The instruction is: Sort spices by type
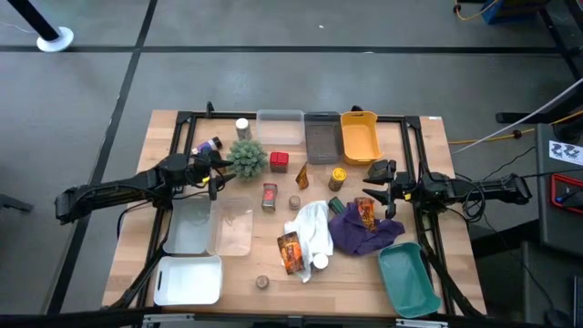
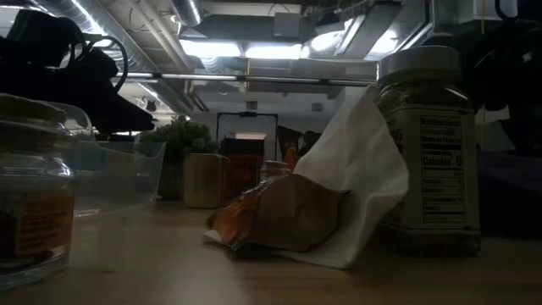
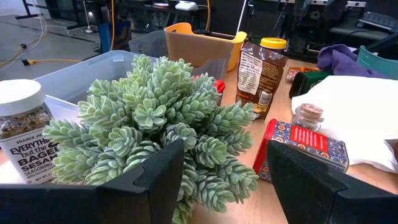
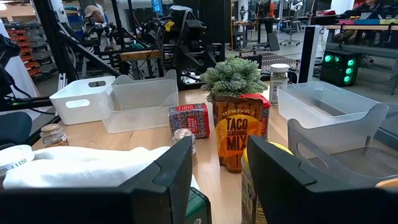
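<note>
My left gripper is open just left of the spiky green plant, whose leaves fill the space before its fingers. My right gripper is open just right of a yellow-capped jar, which shows close ahead of its fingers. Between the arms on the table lie two red tins, a brown taco-mix packet, a small corked jar and a dark green tin. Orange-red foil packets lie on the table by the white cloth and on the purple cloth.
Clear, grey and yellow bins stand at the far edge, with a white-capped jar and a purple jar left of them. Clear bins and a white bin stand near left, a teal bin near right.
</note>
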